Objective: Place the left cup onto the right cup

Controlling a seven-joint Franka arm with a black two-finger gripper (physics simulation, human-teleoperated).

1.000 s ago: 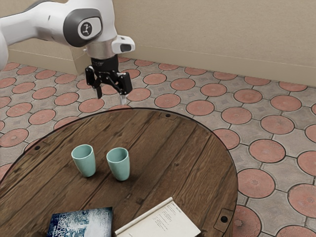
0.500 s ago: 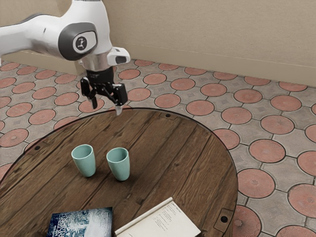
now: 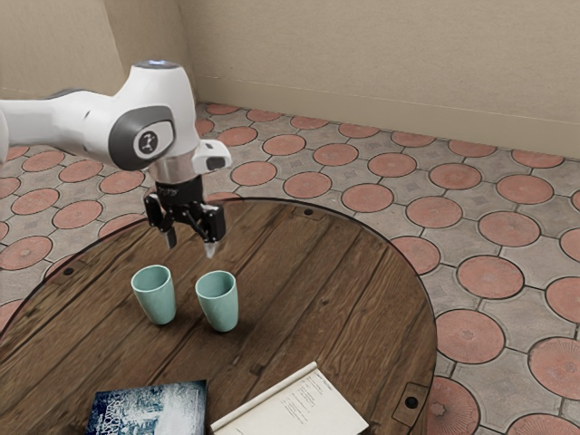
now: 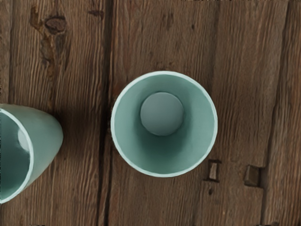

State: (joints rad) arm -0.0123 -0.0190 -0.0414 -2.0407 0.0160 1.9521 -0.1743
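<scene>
Left cup [image 3: 154,294]: pale teal, no handle, upright, mouth up, empty; below the gripper [image 3: 191,245], toward the exterior view's left, clear of its fingers.
Right cup [image 3: 217,300]: same colour and shape, upright, empty; below the gripper, slightly toward the exterior view's right, untouched.
Spacing: side by side, near, not touching.
</scene>
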